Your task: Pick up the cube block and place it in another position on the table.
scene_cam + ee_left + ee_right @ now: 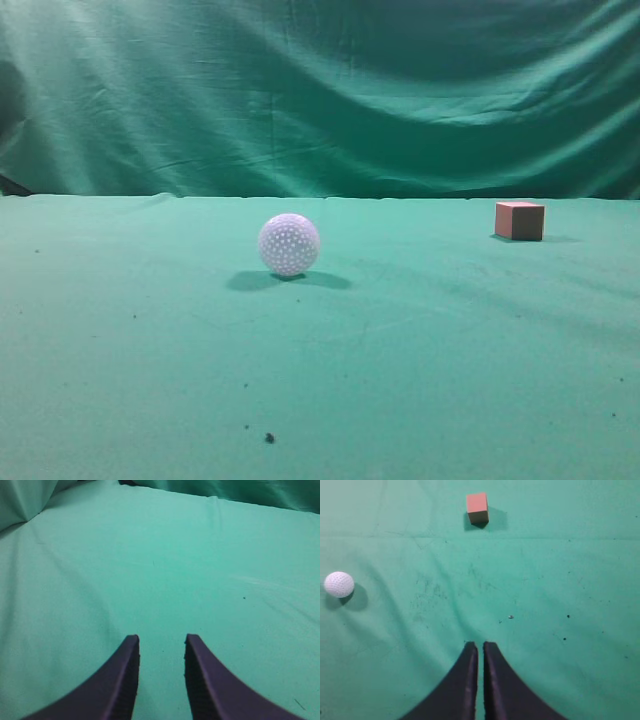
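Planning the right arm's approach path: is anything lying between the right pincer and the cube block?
Nothing visible does. In the right wrist view, bare green table runs from the right pincer up to the cube block. The white ball sits well off to the left, clear of that line.

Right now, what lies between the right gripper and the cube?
Nothing but bare green cloth with a few dark specks, per the right wrist view: right gripper, cube. The ball sits off left.

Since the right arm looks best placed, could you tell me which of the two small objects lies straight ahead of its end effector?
The cube block, reddish-brown with flat faces, lies straight ahead; the white dimpled ball sits off to the left.
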